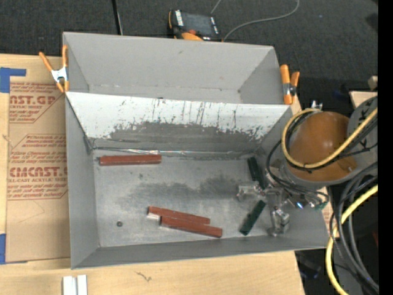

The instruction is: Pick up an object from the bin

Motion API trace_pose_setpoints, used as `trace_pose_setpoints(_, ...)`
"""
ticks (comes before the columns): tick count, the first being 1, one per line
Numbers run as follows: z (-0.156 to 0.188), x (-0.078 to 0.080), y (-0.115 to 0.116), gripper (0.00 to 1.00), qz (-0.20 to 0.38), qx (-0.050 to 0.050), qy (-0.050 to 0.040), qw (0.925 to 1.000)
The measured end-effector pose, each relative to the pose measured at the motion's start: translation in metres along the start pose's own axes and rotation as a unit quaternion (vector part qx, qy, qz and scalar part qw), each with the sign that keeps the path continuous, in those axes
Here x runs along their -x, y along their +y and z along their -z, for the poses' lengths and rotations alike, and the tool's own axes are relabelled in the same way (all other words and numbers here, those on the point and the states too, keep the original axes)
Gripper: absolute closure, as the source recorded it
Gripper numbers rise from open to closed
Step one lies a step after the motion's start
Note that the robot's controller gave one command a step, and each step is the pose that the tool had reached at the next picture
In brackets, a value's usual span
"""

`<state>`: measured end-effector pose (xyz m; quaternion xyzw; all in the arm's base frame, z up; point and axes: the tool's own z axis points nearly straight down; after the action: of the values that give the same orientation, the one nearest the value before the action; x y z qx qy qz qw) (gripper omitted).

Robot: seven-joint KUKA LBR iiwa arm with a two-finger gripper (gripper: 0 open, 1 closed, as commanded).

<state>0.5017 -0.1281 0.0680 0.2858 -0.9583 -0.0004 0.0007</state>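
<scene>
My gripper (264, 206) hangs low at the bin's right end, under the orange wrist cover, and stands open with its two metal fingertips apart. A short dark green bar (252, 218) lies tilted on the floor just left of the gap between the fingertips, close to them; nothing is gripped. A second dark green bar (253, 169) lies behind the gripper, against the right wall.
Two reddish-brown bars (184, 221) lie side by side near the front wall, left of the gripper. Another reddish-brown bar (130, 160) lies along the back wall at the left. A small dark speck (120, 224) sits front left.
</scene>
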Motion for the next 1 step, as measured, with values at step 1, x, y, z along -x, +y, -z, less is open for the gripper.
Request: trace_pose_setpoints(1, 0.0017, 0.0015, 0.0004, 1.0, 0.0, 0.0, -0.0008, 1.0)
